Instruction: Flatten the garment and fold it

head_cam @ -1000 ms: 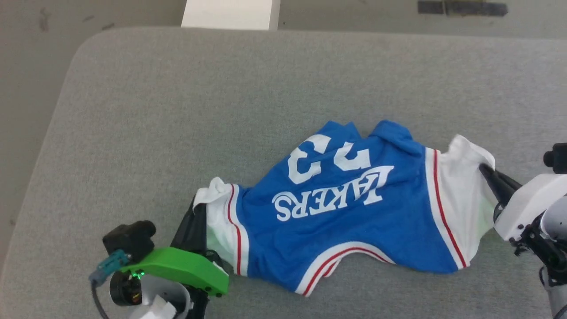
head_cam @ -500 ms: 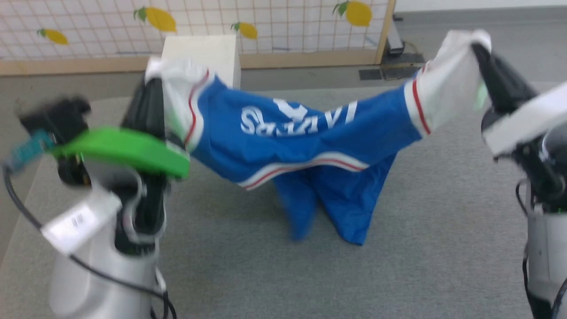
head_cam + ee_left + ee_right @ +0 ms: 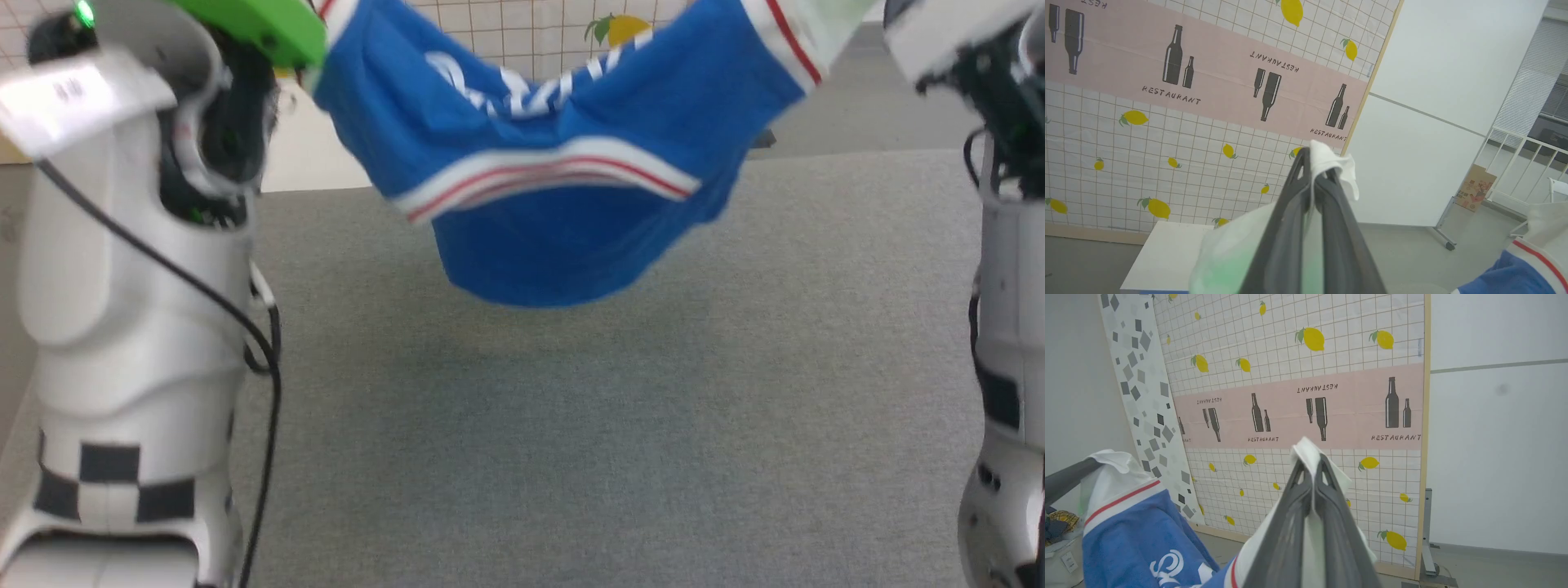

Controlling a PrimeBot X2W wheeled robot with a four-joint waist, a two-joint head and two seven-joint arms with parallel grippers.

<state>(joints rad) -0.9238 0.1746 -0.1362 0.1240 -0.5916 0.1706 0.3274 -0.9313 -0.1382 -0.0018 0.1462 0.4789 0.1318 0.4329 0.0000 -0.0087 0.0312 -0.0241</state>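
Observation:
The garment [image 3: 555,163], a bright blue jersey with white lettering and red-and-white trim, hangs in the air between my two raised arms and sags in the middle above the grey table [image 3: 571,449]. In the left wrist view my left gripper [image 3: 1315,163] is shut on a white sleeve [image 3: 1337,167]. The right wrist view has my right gripper [image 3: 1312,461] shut on the other white sleeve [image 3: 1306,451]. There the blue body [image 3: 1126,531] stretches away to the left toward the left gripper's dark finger [image 3: 1065,479]. My left arm [image 3: 122,286] and right arm [image 3: 1008,327] stand upright at the head view's sides.
A white box [image 3: 1163,257] stands beyond the table's far edge. Behind it rises a lemon-patterned partition [image 3: 1298,355] with a pink band. A cardboard box [image 3: 1474,192] and a railing are at the far right of the room.
Both arms have risen and lifted the garment off the table by its sleeves; its lower edge now hangs free of the surface. The head camera has tilted up.

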